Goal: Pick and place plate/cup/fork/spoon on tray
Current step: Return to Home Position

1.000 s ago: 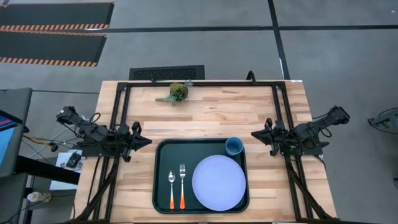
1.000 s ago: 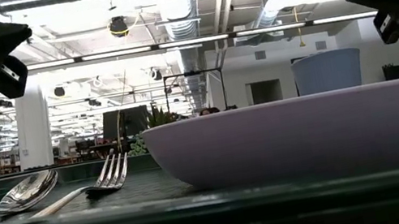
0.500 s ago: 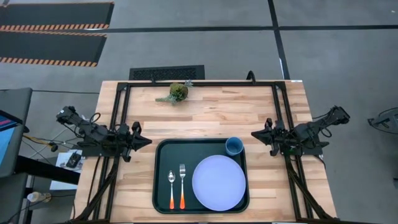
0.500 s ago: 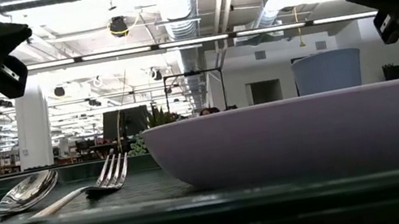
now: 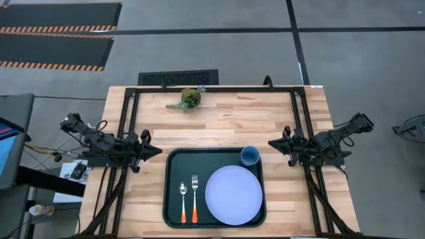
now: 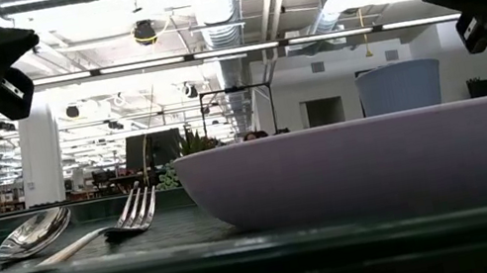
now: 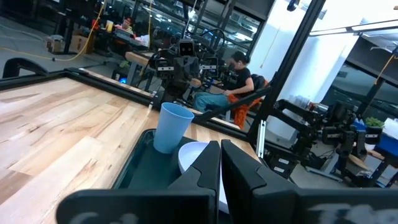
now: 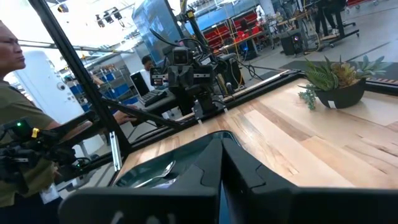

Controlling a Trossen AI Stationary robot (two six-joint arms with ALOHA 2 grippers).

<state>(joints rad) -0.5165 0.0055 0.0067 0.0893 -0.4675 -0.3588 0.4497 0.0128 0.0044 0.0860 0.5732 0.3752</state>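
Zero change shows against the views of half a second and one second earlier: both arms and all four pieces of tableware keep their places.

The tray (image 5: 199,162), dark green-black and rectangular with rounded corners and a raised rim, rests on the pale, plank-grained wooden tabletop (image 5: 226,123). The plate (image 5: 234,194), a smooth, matte lavender-blue disc, fills the tray's right half. The cup (image 5: 250,156), small, round and blue, stands upright in the tray's far right corner, just beside the plate's far edge; contact cannot be judged. The fork (image 5: 194,198) and the spoon (image 5: 183,201) lie parallel in the tray's left half, with their silver metal heads toward the far rim and their orange handles toward the near rim. The spoon is nearer the left rim, a narrow gap apart from the fork. A small leafy potted plant (image 5: 189,98) sits beyond the tray's far rim.

The left arm (image 5: 109,149) is folded low outside the tray's left rim, and the right arm (image 5: 325,145) mirrors it outside the right rim. Both are raised clear of the tabletop and point inward toward the tray. The left jaws and the right jaws are each pressed together and hold nothing.
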